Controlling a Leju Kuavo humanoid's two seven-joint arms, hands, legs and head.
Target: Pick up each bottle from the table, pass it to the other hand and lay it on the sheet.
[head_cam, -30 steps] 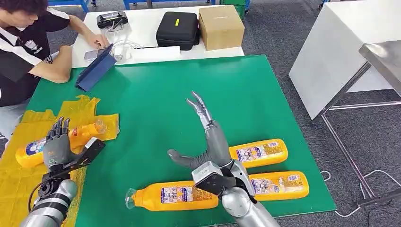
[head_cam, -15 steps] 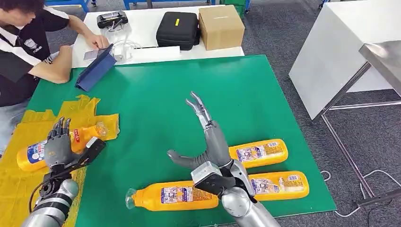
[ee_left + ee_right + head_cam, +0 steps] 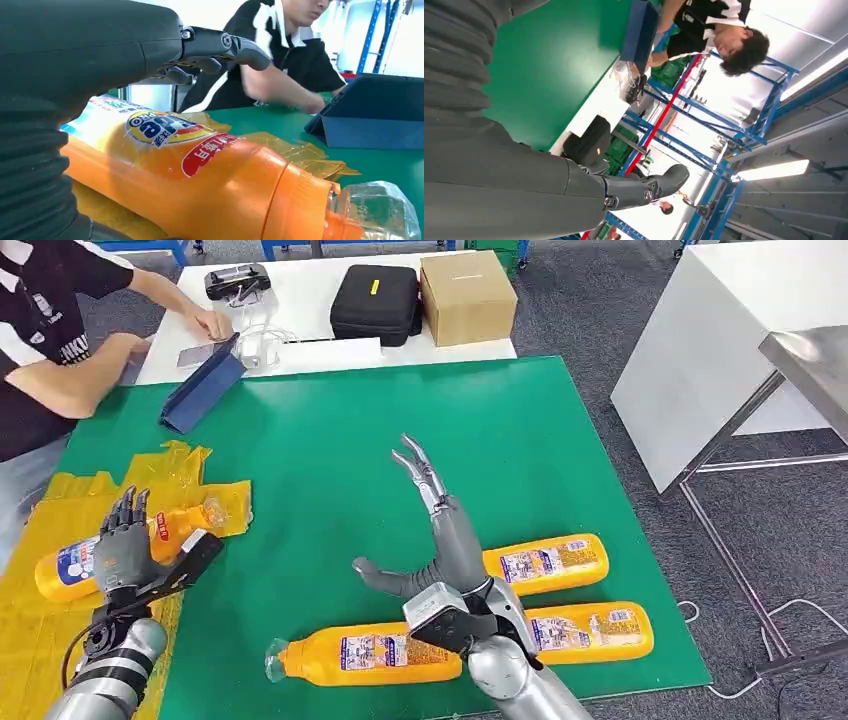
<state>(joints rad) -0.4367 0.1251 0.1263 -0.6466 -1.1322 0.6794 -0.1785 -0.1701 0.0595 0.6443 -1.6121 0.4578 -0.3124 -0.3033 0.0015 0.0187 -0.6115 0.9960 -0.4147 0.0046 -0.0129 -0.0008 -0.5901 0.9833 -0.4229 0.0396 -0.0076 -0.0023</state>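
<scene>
One bottle lies on the sheet at the table's left. Three more bottles lie near right: one nearest, one right of it, one farther back. A case and box sit far.

Person in black shirt seated at green table's far-left corner, hand behind tablet in blue case. White table behind carries black case, cardboard box, black controller. White panel at right; grey floor.
</scene>
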